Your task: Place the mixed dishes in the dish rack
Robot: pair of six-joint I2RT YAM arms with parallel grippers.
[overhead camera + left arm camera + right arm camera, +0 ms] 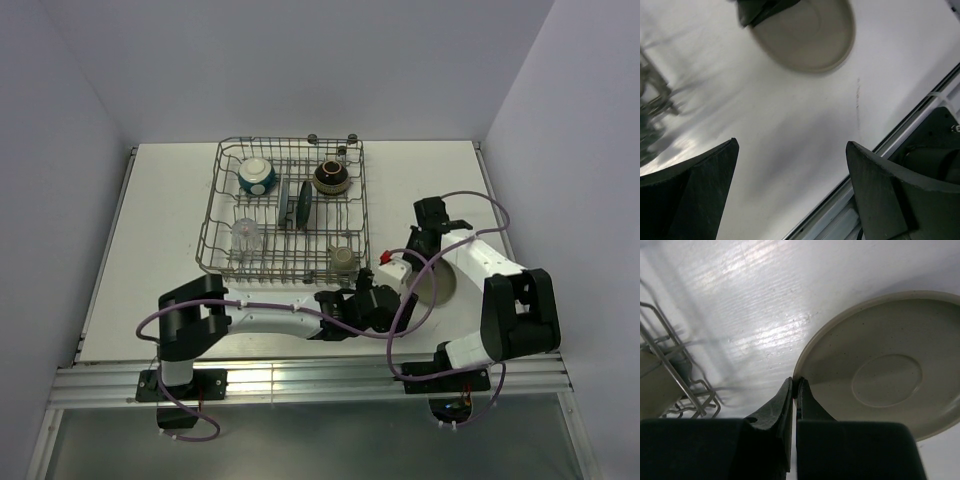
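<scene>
The plate [880, 370] is not in the rack [290, 210] yet. It is on the table [160, 200], near the rack's front right corner. A mug [342, 258] and other dishes already sit in the rack.

The right pincer [795, 382] has its two fingers pressed together, and they seem to nip the plate's thin rim. A flat plate is hard to pick up, so the rim is the best place to grab.

The left pincer [791, 145] is wide apart and holds nothing. It hangs over the table close to the plate, maybe to help.

I think the next job is to lift the plate and stand it between the rack's wires. The rim is thin, so it could slip.
</scene>
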